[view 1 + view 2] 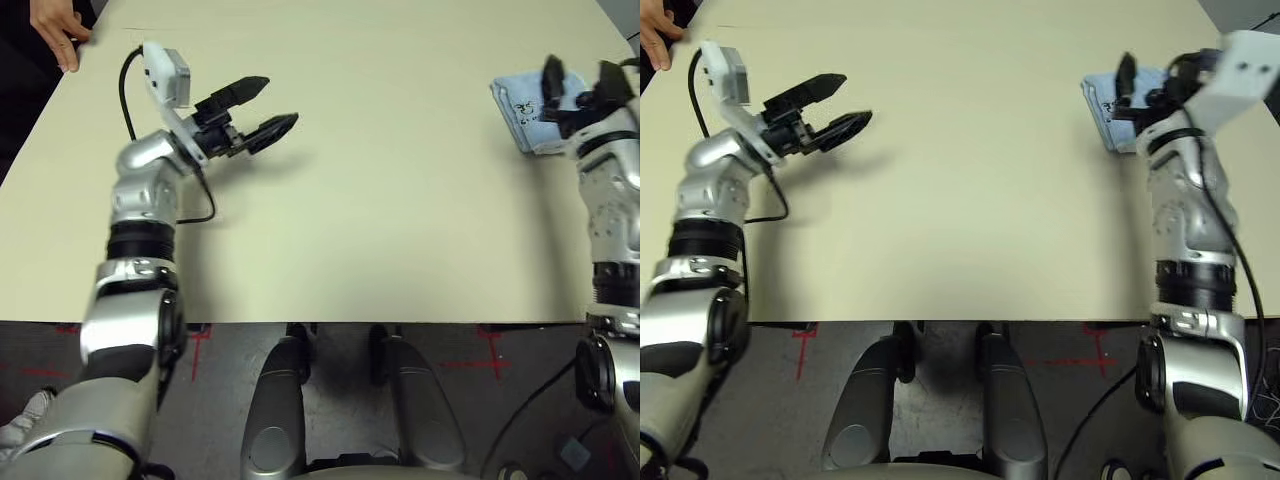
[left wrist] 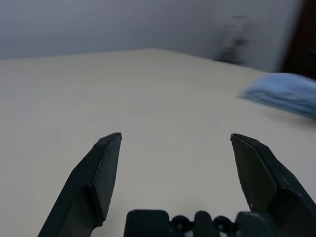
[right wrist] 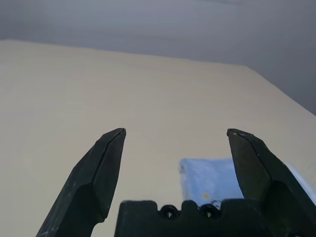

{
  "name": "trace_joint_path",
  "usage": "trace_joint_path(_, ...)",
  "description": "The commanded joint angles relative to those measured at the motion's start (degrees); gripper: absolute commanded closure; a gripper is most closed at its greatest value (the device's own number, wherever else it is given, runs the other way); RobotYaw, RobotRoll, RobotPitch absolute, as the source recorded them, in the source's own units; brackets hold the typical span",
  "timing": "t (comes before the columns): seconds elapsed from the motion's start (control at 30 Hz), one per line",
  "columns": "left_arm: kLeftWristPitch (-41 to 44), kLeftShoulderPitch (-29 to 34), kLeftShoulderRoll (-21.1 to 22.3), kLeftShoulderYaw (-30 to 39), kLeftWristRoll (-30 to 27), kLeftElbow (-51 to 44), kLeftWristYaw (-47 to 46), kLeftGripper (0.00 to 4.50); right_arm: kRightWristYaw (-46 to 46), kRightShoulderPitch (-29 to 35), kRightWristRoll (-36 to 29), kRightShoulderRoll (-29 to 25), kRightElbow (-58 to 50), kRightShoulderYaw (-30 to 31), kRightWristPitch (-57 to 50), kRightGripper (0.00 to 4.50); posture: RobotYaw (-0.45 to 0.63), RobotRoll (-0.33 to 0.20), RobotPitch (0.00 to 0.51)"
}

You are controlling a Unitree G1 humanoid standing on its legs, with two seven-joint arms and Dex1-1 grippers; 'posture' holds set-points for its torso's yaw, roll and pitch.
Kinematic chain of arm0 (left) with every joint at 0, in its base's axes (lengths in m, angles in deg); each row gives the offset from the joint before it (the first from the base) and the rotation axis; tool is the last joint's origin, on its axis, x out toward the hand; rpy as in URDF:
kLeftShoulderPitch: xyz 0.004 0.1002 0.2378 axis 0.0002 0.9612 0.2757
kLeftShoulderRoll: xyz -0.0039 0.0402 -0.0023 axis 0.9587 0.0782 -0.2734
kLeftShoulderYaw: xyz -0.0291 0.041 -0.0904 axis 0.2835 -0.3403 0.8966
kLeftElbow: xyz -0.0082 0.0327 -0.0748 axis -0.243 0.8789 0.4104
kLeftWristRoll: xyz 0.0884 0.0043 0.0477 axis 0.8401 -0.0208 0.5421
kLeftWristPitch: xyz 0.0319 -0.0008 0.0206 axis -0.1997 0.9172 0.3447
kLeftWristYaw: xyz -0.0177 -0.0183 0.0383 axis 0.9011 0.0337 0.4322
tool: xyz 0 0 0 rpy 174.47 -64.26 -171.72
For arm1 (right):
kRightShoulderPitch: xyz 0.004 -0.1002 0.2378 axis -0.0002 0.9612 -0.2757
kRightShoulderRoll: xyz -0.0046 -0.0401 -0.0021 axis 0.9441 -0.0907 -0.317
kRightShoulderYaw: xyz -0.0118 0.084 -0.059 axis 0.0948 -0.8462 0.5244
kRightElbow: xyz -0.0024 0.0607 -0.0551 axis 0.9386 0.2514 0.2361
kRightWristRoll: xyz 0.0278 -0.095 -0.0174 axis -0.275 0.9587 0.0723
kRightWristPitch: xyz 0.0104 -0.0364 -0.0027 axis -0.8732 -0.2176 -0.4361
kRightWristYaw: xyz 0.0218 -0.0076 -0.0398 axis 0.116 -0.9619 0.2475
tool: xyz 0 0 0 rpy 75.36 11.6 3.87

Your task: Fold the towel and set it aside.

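Towel [image 1: 522,100] sits folded at the table's [image 1: 350,220] right side, pretty much under the wide-open right gripper [image 1: 580,90], way nearer than the left one; looks set aside, so I'd just back that arm off.

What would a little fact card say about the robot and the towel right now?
towel: light blue with a dark mark, folded into layers
towel's place: on the table, far over on the robot's right
left gripper: open and empty, above the table on the robot's left
right gripper: open, over the towel, not gripping it
person: a hand at the table's edge, on the robot's left
job: looks about done, the towel is folded and off to the side
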Motion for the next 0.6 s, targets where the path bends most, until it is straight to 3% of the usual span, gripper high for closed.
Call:
trace_joint_path(0.03,-7.4,-1.1,-0.1,2.0,6.1,4.4,-17.7,0.0,1.4,-3.7,3.0,0.4,14.0,-1.0,9.8,0.02,0.09,0.0,0.302)
trace_joint_path(0.17,-17.5,-2.9,1.5,-0.5,14.0,13.0,-30.3,0.0,-0.8,-8.6,2.6,1.5,24.4,-3.6,12.9,0.02,0.09,0.0,0.301)
trace_joint_path(0.33,-19.8,-6.4,2.4,1.0,15.0,22.4,-41.8,0.0,3.9,-10.3,2.2,2.4,28.8,-4.7,12.7,0.02,0.09,0.0,0.301)
trace_joint_path(0.47,-18.7,-7.2,1.8,0.9,14.8,26.3,-45.3,0.0,4.6,-9.8,1.9,2.9,29.3,-5.9,13.0,0.02,0.08,0.0,0.297)
trace_joint_path(0.6,-17.8,-8.0,1.7,-0.1,14.6,28.3,-42.3,0.0,6.4,-9.6,-0.2,2.7,28.7,-8.6,13.4,0.02,0.06,0.0,0.29)
